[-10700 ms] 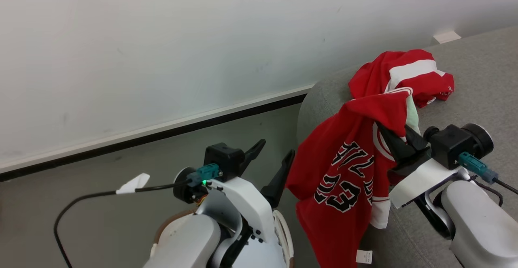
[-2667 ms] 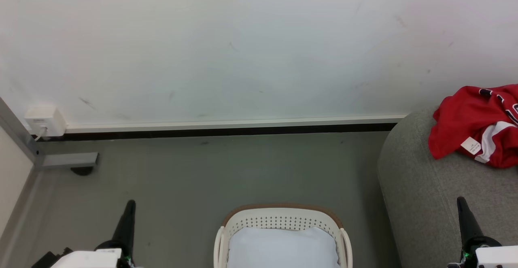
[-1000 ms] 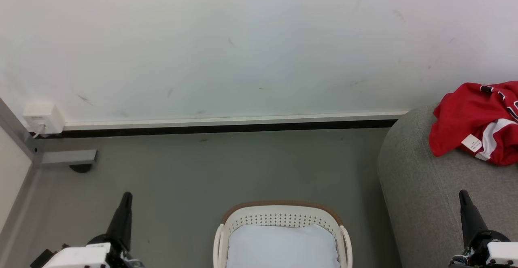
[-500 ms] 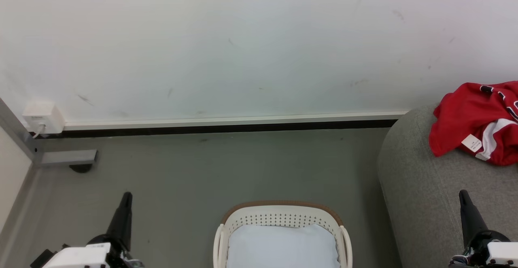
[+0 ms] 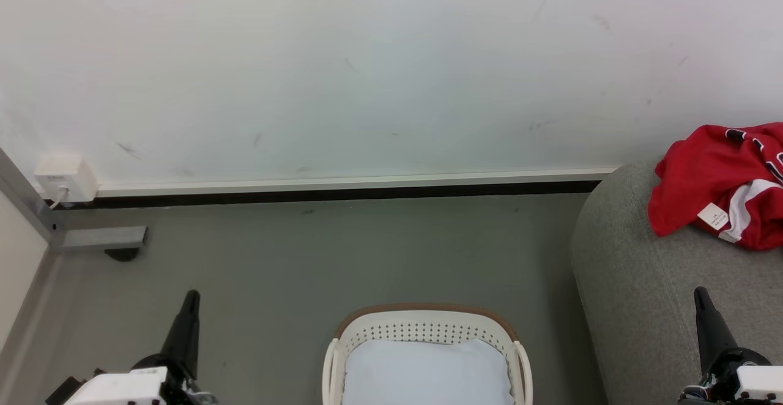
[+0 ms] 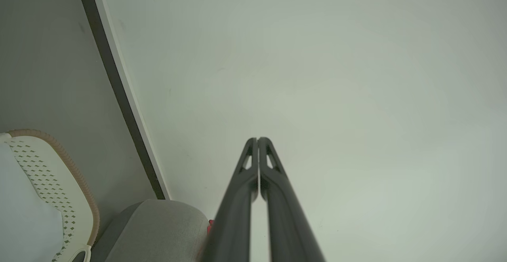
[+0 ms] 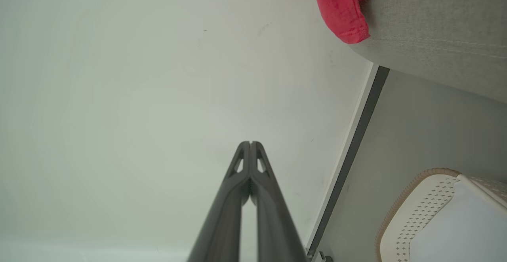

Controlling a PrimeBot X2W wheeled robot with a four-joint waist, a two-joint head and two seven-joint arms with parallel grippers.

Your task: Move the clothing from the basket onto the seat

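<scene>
I see one heap of the clothing (image 5: 703, 188) at the right edge of the head view. It is soft red knit, crumpled, with a white stripe folded in, and it lies on top of the seat (image 5: 636, 289). I cannot tell how many garments make up the heap. One small white tag (image 5: 712, 216) hangs from it, its print too small to read. Black-and-white lettering (image 5: 758, 148) runs off the frame edge and I cannot read it. The seat is a big rounded form in light grey woven fabric.

At bottom centre stands one basket (image 5: 428, 330) of cream plastic, with perforated walls and a brown rim. One plain white cushion-like pad (image 5: 428, 374) lies inside it. The basket sits on a smooth grey floor (image 5: 293, 258), just beside the seat.

My left pincer (image 6: 257, 140) is clenched on nothing, its two dark fingers pressed together. My right pincer (image 7: 250, 143) is the same. Both point at a scuffed white wall (image 5: 367, 74).
</scene>
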